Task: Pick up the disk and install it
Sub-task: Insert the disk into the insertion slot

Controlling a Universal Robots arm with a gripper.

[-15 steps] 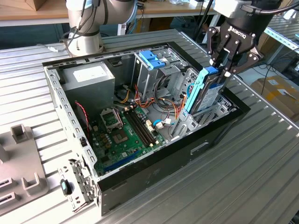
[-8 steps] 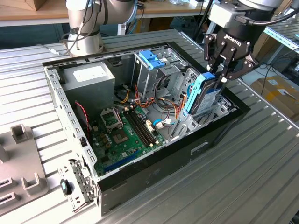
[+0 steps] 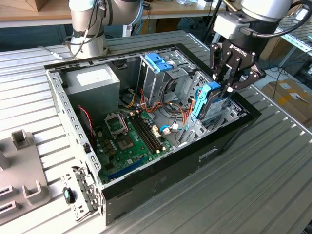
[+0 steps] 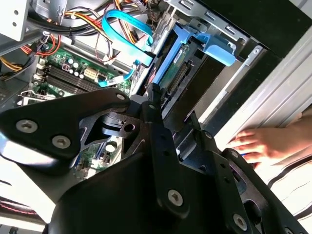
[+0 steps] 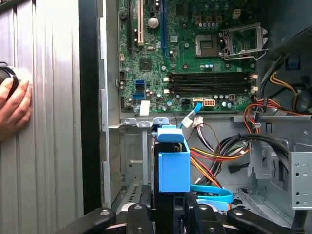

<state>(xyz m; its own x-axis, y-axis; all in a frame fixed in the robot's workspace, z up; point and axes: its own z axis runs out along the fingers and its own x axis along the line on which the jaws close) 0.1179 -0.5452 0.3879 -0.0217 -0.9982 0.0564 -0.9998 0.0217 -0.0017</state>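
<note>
Black fingers (image 4: 158, 126) tight around the disk (image 3: 209, 100), on edge, long axis steeply upright, lower end inside the computer case (image 3: 214, 146)

The arm (image 3: 88, 20) is built from silver-grey metal tube sections with light-blue joint caps and a round base column. A black cable (image 3: 292, 25) runs along the wrist. The black, angular gripper (image 3: 225, 87) carries white lettering. Its matte black linkage plates (image 4: 63, 122) are fastened with silver round-head screws (image 4: 27, 126).
</note>
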